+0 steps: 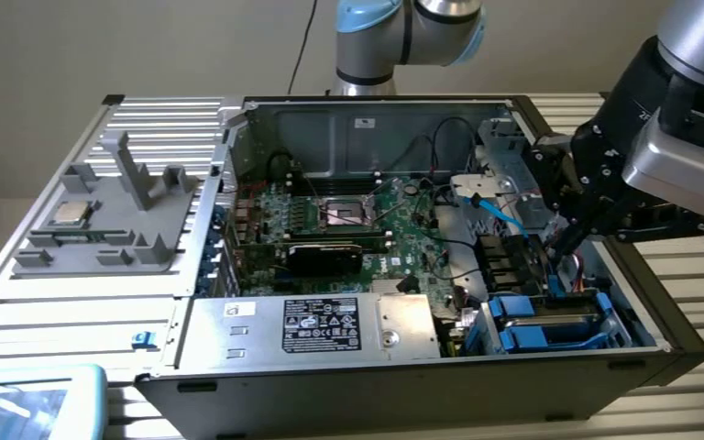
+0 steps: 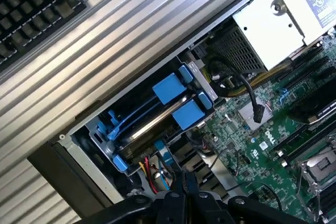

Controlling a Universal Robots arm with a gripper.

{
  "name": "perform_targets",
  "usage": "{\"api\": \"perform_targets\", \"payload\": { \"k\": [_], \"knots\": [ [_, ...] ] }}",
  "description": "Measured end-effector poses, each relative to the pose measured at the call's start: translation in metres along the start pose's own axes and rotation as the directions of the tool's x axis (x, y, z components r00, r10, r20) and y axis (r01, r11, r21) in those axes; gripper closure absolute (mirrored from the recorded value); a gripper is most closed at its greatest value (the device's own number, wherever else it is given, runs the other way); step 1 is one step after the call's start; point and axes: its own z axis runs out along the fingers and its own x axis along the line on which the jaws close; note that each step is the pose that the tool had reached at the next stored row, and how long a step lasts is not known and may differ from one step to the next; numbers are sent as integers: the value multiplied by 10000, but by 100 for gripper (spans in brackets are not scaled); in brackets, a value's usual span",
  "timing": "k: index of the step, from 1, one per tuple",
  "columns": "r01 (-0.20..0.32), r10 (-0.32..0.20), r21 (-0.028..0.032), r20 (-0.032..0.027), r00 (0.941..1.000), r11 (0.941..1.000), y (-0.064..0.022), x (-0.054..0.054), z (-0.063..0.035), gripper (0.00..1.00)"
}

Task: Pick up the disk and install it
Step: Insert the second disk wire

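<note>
While a grey stand [image 1: 102, 215] with a small silver chip [image 1: 71, 213] sat at the exterior view's left, the open computer case [image 1: 365, 385] lay mid-table; the disk [image 1: 554, 321] rested in its blue bay, the empty gripper [image 1: 563, 246] pinched shut just above it.

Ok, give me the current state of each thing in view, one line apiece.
tool: shut, empty, above the drive bay
disk: seated in the drive bay in its blue carrier, not held
computer case: lying on its side, side panel off, open
processor chip: resting on the grey fixture outside the case
CPU socket: empty
</note>
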Motion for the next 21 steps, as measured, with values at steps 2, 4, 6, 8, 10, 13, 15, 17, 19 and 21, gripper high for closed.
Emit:
{"api": "perform_targets", "payload": {
  "k": [2, 4, 6, 8, 10, 13, 15, 17, 19, 21],
  "knots": [
    [313, -313, -7, 42, 9995, 9995, 0, 0, 2, 89],
    [656, -655, -28, 78, 9978, 9978, 0, 1, 4, 89],
    [1012, -1011, -54, 114, 9948, 9949, 1, 1, 6, 89],
    [1364, -1362, -73, 149, 9906, 9906, 1, 1, 7, 89],
    [1639, -1637, -75, 154, 9864, 9865, 1, 1, 8, 89],
    [2059, -2057, -75, 156, 9785, 9786, 0, 2, 9, 89],
    [2375, -2374, -74, 154, 9713, 9714, -1, 3, 9, 89],
    [2434, -2432, -75, 159, 9698, 9699, -1, 3, 8, 89],
    [2442, -2441, -75, 153, 9696, 9697, -1, 3, 8, 89],
    [2742, -2741, -66, 125, 9616, 9617, -1, 4, 9, 89]
  ]
}}
